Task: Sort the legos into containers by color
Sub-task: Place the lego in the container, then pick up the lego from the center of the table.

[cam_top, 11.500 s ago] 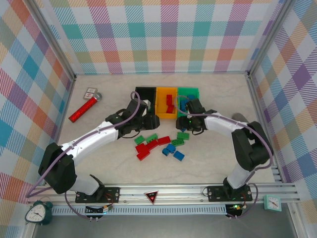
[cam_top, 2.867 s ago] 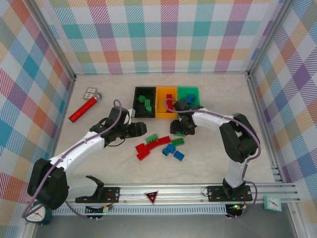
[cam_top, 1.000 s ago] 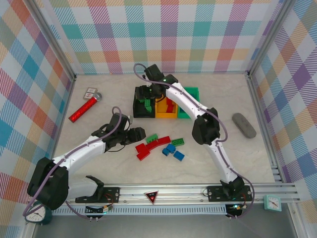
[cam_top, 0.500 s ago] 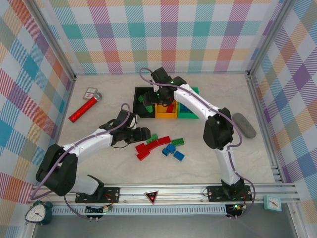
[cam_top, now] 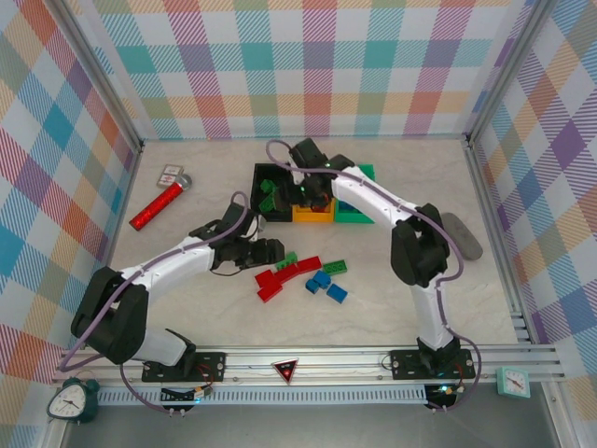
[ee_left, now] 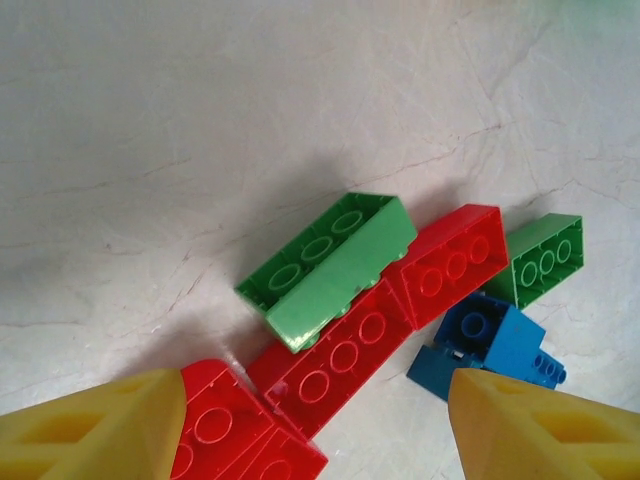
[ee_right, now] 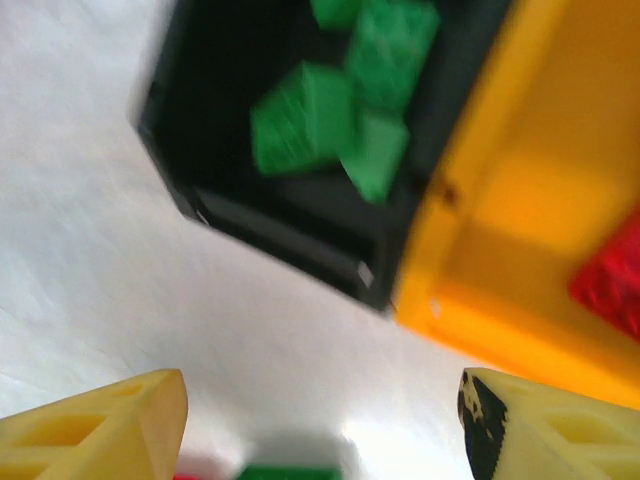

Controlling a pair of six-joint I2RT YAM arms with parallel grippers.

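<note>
Loose legos lie mid-table: a green brick (cam_top: 286, 259), red bricks (cam_top: 271, 283), another green brick (cam_top: 334, 267) and blue bricks (cam_top: 322, 280). My left gripper (cam_top: 269, 252) hangs open just left of this pile. In the left wrist view its yellow fingers (ee_left: 100, 430) straddle a long red brick (ee_left: 345, 355), with a green brick (ee_left: 330, 258) beyond. My right gripper (cam_top: 312, 194) is open and empty over the front edge of the containers. The black bin (ee_right: 230, 200) holds green bricks (ee_right: 330, 120), the orange bin (ee_right: 520, 210) a red brick (ee_right: 612, 282). The green bin (cam_top: 362, 174) stands on the right.
A red glittery cylinder (cam_top: 157, 207) and a small tag (cam_top: 170, 174) lie at the far left. A grey oval pad (cam_top: 460, 235) rests at the right. Checked walls enclose the table, and the metal rail (cam_top: 308, 359) runs along the near edge.
My right gripper drew back from above the black bin toward the bins' front edge. My left gripper slid right up to the pile and opened a little wider.
</note>
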